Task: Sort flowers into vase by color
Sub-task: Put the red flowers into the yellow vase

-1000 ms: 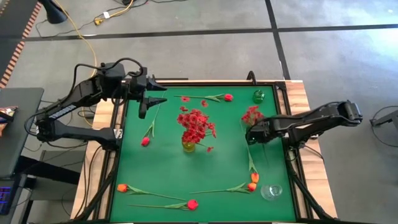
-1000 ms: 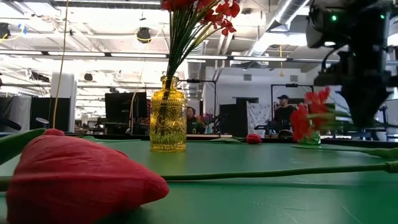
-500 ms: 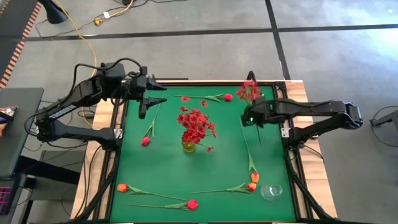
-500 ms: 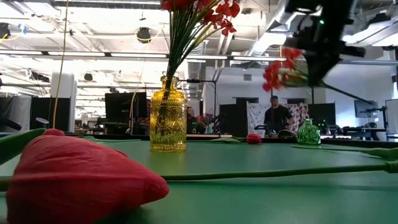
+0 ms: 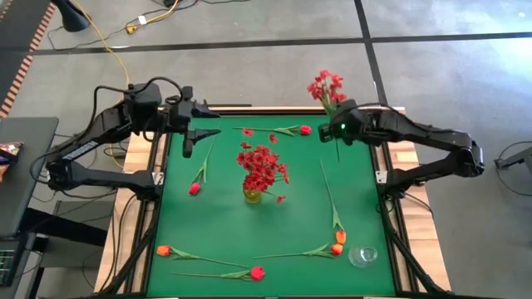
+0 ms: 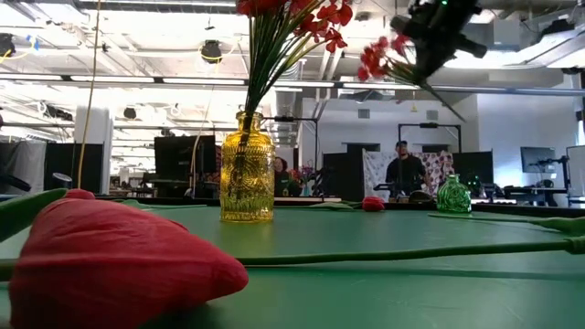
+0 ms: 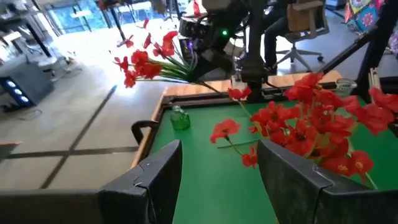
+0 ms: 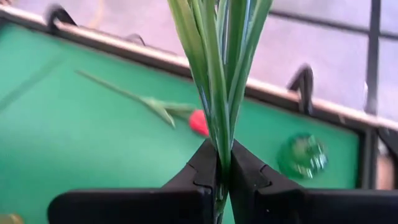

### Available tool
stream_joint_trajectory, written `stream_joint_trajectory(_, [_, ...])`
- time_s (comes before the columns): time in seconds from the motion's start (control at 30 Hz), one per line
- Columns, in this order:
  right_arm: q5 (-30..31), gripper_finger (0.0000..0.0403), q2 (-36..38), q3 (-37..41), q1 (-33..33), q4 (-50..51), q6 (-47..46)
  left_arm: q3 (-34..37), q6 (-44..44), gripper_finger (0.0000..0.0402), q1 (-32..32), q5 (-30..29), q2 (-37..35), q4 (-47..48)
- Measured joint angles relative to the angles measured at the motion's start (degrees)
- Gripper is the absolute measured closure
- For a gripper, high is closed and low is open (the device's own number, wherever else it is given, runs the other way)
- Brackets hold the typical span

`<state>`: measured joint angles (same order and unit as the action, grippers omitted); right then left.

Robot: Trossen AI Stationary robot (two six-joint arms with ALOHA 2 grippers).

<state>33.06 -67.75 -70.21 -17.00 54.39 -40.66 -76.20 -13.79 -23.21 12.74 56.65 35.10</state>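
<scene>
Green table point(image 5: 224, 232), right gripper point(image 5: 338, 130) above its far edge, fingers pinched on red sprig point(image 5: 325, 85) stems.

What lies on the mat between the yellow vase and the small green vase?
A red tulip lies between the yellow vase and green vase, seen in the high view.

Yellow vase point(image 6: 246, 169) glossy embossed glass; table mat point(image 5: 291, 208) matt green.
</scene>
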Motion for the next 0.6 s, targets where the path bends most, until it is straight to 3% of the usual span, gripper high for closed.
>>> stream_joint_trajectory(0.23, [-0.18,0.0355,0.00,-0.69,-2.53,-14.11,11.70,0.00,-0.46,0.0205,-3.65,0.76,-1.58,-0.58])
stream_joint_trajectory(0.6, [-4.53,0.0355,0.00,-0.69,-5.03,-37.23,24.10,-0.04,0.85,0.0205,-11.36,9.70,2.39,-3.38])
